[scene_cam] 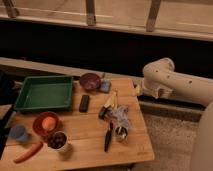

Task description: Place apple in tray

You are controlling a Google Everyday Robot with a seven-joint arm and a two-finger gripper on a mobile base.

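Apple outside tray.
Apple (48, 123) in orange bowl (36, 126) just in front of tray (44, 79); gripper (136, 90) far right of tray; grip state cannot be told.

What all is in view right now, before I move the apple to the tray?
tray: one, green, table's rear left
apple: one, orange-yellow, inside the reddish-orange bowl
reddish-orange bowl: one, front left
purple bowl: one, dark purple, right of the tray
small blue object: one, beside the purple bowl
black block: one, in front of the purple bowl
cup of dark fruit: one, pale, right of the reddish-orange bowl
carrot: one, orange, front left corner
blue cup: one, left edge
utensil clutter: mixed, centre right
black-handled utensil: one, front
table: one, wooden
arm: one, white, right of table
pincer: one, at the table's rear right edge, far from the apple
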